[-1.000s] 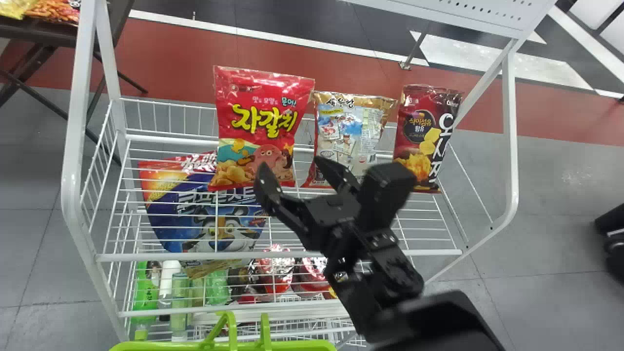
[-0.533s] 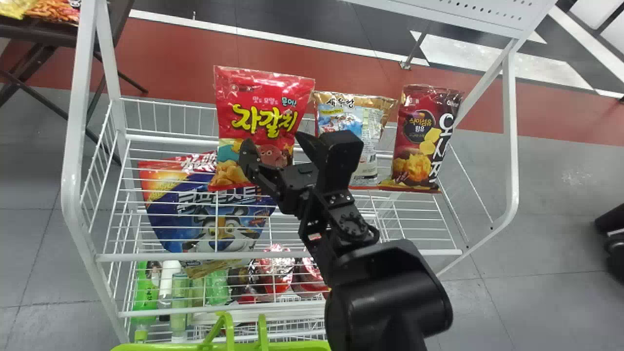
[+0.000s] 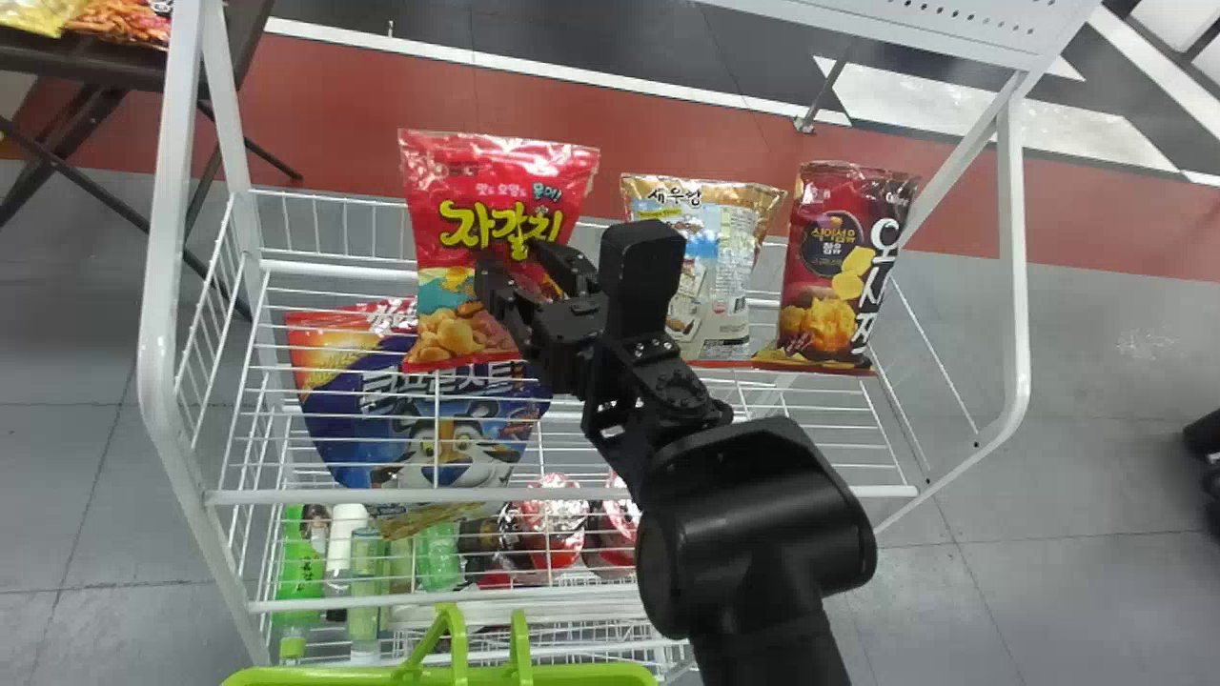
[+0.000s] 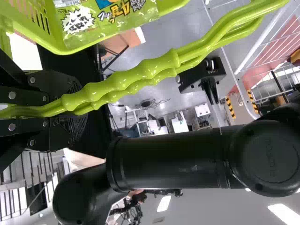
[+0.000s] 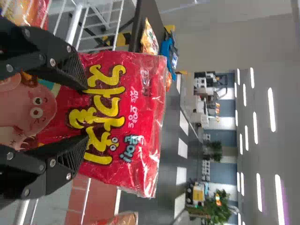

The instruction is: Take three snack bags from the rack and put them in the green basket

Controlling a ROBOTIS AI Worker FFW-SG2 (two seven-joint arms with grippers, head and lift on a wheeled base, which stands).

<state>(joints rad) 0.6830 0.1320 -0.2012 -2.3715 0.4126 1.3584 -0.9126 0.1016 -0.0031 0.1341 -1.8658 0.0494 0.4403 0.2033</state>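
In the head view my right gripper point(image 3: 513, 269) is at the front of the red snack bag point(image 3: 496, 162), which stands on the rack point(image 3: 343, 495). In the right wrist view the right gripper point(image 5: 83, 116) is open, its fingers apart before the face of the red bag point(image 5: 136, 117). Right of it on the rack stand a beige bag point(image 3: 729, 257) and a dark red bag point(image 3: 839, 257). The green basket point(image 3: 553, 675) is at the bottom edge. My left gripper point(image 4: 70, 108) is shut on the basket handle point(image 4: 140, 75); a green bag point(image 4: 108, 18) lies in the basket.
A blue cereal bag point(image 3: 353, 429) lies in the rack below and left of the red bag. Bottles point(image 3: 365, 572) and red-lidded containers point(image 3: 553, 524) sit on the lower level. White posts point(image 3: 162, 286) flank the rack.
My right gripper has moved left to the red bag, and its fingers look closer together. The red bag has shifted slightly left. The head view has shifted a little.
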